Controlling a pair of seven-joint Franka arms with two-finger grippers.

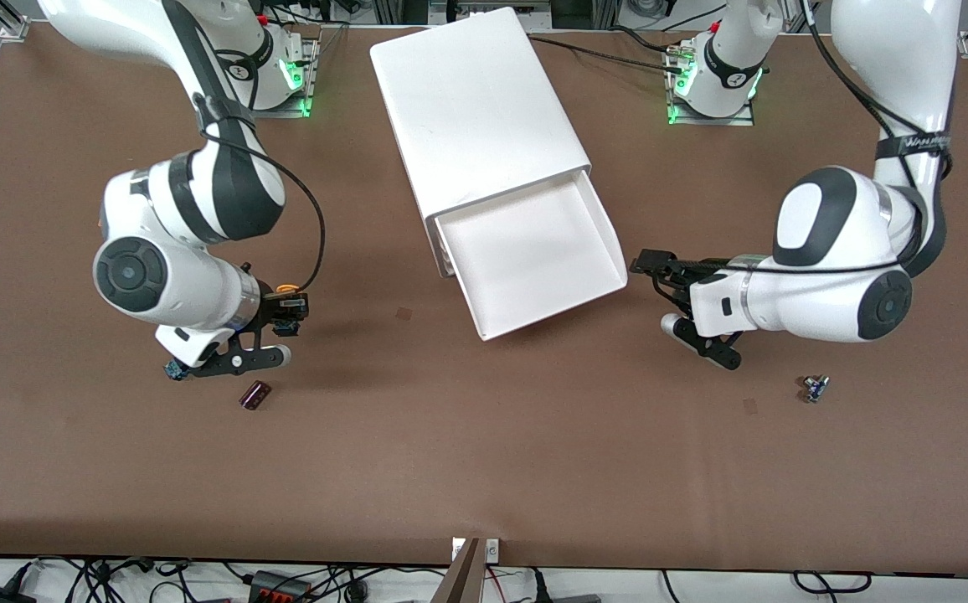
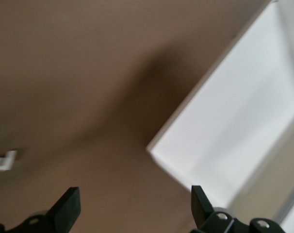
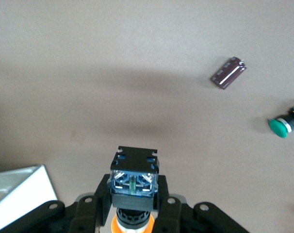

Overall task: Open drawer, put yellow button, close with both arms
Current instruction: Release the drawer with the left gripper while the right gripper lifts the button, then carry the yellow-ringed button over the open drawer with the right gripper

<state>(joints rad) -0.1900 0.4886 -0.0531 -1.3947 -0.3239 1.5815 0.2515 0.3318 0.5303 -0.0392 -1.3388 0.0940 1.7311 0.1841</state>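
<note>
Brown tabletop (image 1: 484, 452). White boxy plastic cabinet (image 1: 471, 100) stands mid-table, set at a slant, between the two arm bases. Its topmost wide, shallow white drawer (image 1: 534, 251) is pulled out toward the front camera; the tray interior shows bare white.

Right claw (image 1: 287, 322): up over open tabletop toward the right arm's end of the table, well apart from the drawer. Fingers clamped on the small push-button with round yellow-orange cap and black-and-blue body (image 3: 133, 182). In the right wrist view the button's blue-black body points away from the claw and the orange cap sits down between the fingers. In the front view the orange cap shows just above the claw.

Left claw (image 1: 685, 297): over the tabletop just beside the drawer's corner on the left arm's side, not touching it. Fingers (image 2: 67, 206) spread wide, nothing between them. Left wrist view shows the drawer's white corner close ahead of the claw.

Other items on the tabletop:
- small dark maroon cylinder (image 1: 254, 395), lying on its side, nearer the front camera than the right claw's spot.
- green-capped button (image 3: 281, 126), lying near the maroon cylinder.
- small dark blue part (image 1: 815, 389), toward the left arm's end of the table.
</note>
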